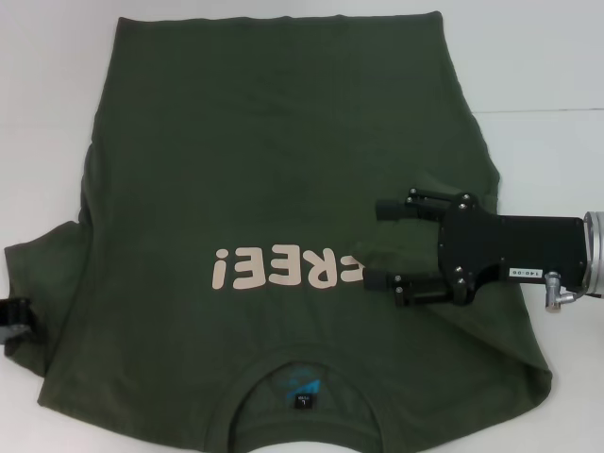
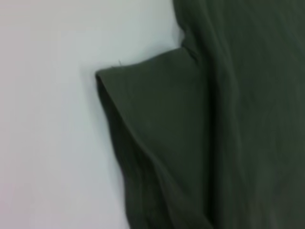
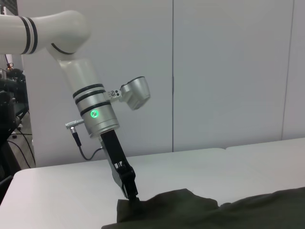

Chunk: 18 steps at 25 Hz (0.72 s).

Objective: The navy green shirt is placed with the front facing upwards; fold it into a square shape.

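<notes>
The navy green shirt point(image 1: 264, 160) lies front up on the white table point(image 1: 547, 57), with its pale "FREE!" lettering point(image 1: 274, 269) and its neck label point(image 1: 302, 401) towards me. On the right, the sleeve side is folded inward over the chest and covers the start of the lettering. My right gripper point(image 1: 382, 243) hovers over that fold, open, with nothing between its fingers. At the far left, my left gripper point(image 1: 13, 319) sits at the tip of the other sleeve point(image 2: 152, 119). In the right wrist view the left gripper point(image 3: 132, 193) pinches the sleeve's raised edge.
White table surrounds the shirt at the far end and on both sides. A seam in the tabletop point(image 1: 538, 111) runs along the right. The shirt's collar end reaches the near edge of the head view.
</notes>
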Tool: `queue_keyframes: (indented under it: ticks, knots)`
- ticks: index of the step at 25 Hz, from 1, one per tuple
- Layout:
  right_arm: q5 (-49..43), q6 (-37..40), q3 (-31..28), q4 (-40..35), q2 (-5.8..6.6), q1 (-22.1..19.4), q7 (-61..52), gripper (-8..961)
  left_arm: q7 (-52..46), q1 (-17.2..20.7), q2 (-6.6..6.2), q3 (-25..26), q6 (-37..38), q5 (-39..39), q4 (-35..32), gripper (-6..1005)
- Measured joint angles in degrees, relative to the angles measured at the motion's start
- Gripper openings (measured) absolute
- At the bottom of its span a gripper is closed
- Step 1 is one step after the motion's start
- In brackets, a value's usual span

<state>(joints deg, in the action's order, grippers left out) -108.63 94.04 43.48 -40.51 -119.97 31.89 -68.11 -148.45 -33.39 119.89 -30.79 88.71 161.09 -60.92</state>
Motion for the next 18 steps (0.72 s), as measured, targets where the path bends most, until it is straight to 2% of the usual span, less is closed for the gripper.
queue_keyframes:
  ticks: [5,18]
  knots:
    - [0.0,-0.01,-0.28,0.12,0.0,0.02,0.0,908,-0.32,0.54,0.25,-0.53,-1.9,2.49,-1.75,-2]
    - [0.94,0.0,-0.01,0.26,-0.09,-0.43,0.0,908,-0.03,2.7,0.34,0.2,-6.16,2.65,-5.21,-1]
